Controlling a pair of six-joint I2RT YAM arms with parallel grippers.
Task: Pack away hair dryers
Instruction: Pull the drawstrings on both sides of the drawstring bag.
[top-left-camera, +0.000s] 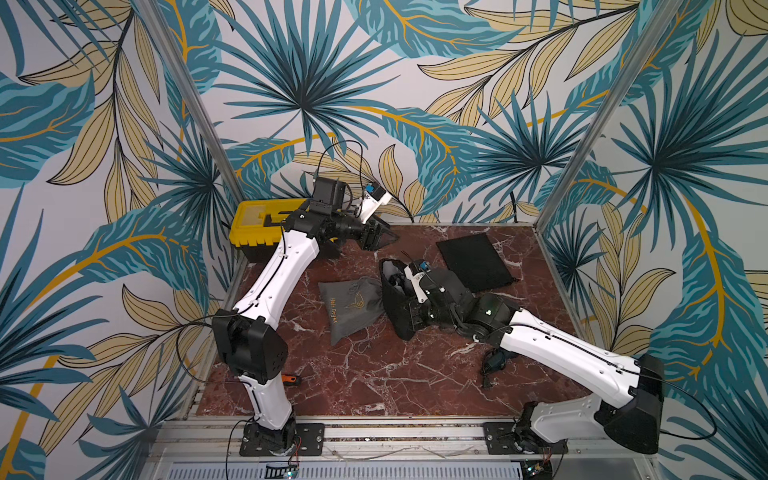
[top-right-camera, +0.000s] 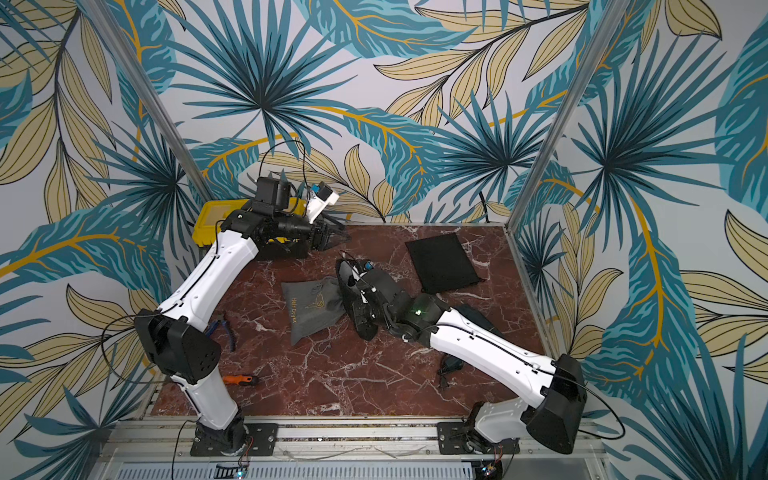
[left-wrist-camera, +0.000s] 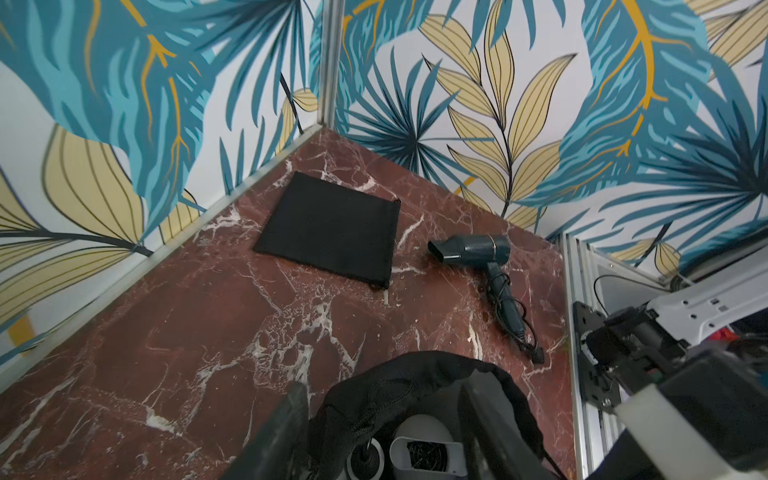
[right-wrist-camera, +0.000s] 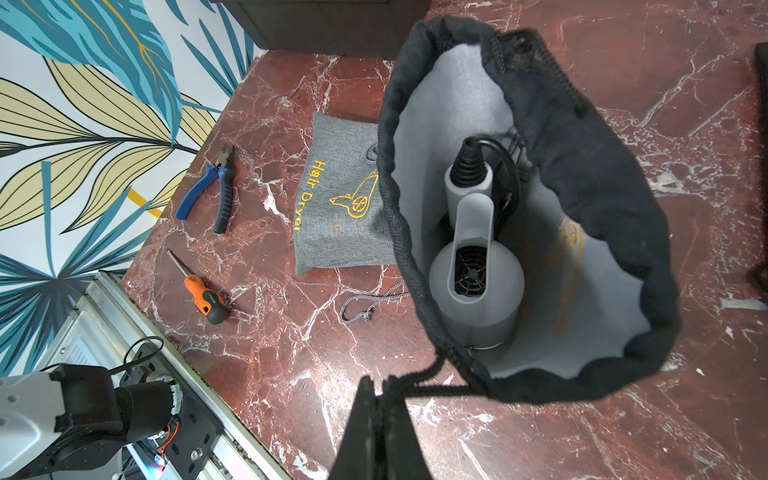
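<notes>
So the right hand (right-wrist-camera: 378, 386) is pinching the drawstring of the open black pouch (right-wrist-camera: 582, 137), jaws squeezed tight on the cord, and the pouch mouth is gaping wide. The white hair dryer (right-wrist-camera: 478, 282) is sitting right down inside it against the grey lining, handle folded along the body and the cord end pointing up toward the opening.

The left hand (top-left-camera: 386, 240) is hanging up in the air near the yellow toolbox (top-left-camera: 257, 224) at the back, fingers spread apart and gripping nothing.

A teal hair dryer (left-wrist-camera: 473, 249) is lying on its side on the marble worktop (top-left-camera: 374, 382), cord wound round its handle, near the flat black pouch (left-wrist-camera: 332, 224) but not touching it. In both top views the right arm is covering most of it.

The grey pouch (right-wrist-camera: 336, 216) with "Hair Dryer" stitched in orange is lying right beside the open one. Can't tell what's inside.

The blue-handled pliers (right-wrist-camera: 212, 187) and orange screwdriver (right-wrist-camera: 203, 297) are just lying off on the left side of the worktop.
</notes>
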